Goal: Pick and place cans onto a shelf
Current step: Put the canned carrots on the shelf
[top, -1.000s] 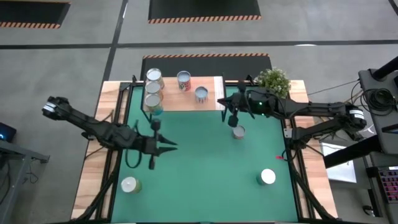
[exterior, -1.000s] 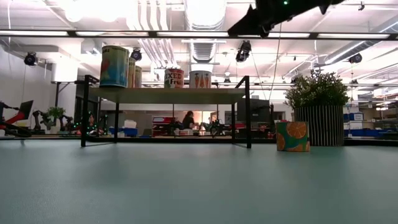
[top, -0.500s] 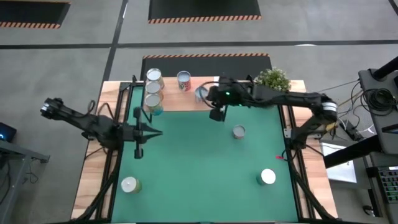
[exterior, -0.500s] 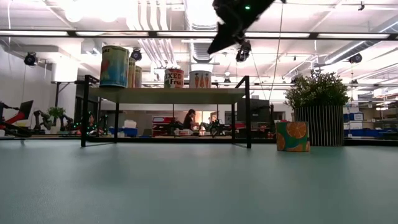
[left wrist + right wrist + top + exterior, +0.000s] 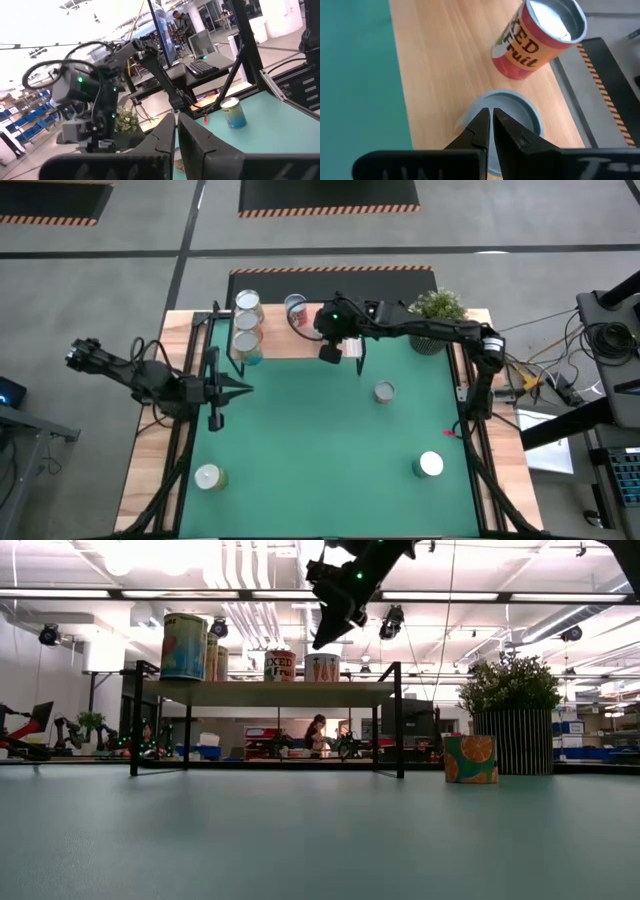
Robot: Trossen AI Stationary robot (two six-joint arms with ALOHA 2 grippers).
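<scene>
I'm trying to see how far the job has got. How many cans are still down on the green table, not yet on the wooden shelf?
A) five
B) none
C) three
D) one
C: the overhead view shows three cans on the green mat, one at the near left, one at the near right and one mid-table.

A robotics lab in a large industrial hall: exposed ducts [image 5: 330, 580] and strip lights fill the upper frame of the low view, other robot arms [image 5: 75, 730] stand at mid left, and a person [image 5: 316, 732] works at benches in the centre background.
</scene>
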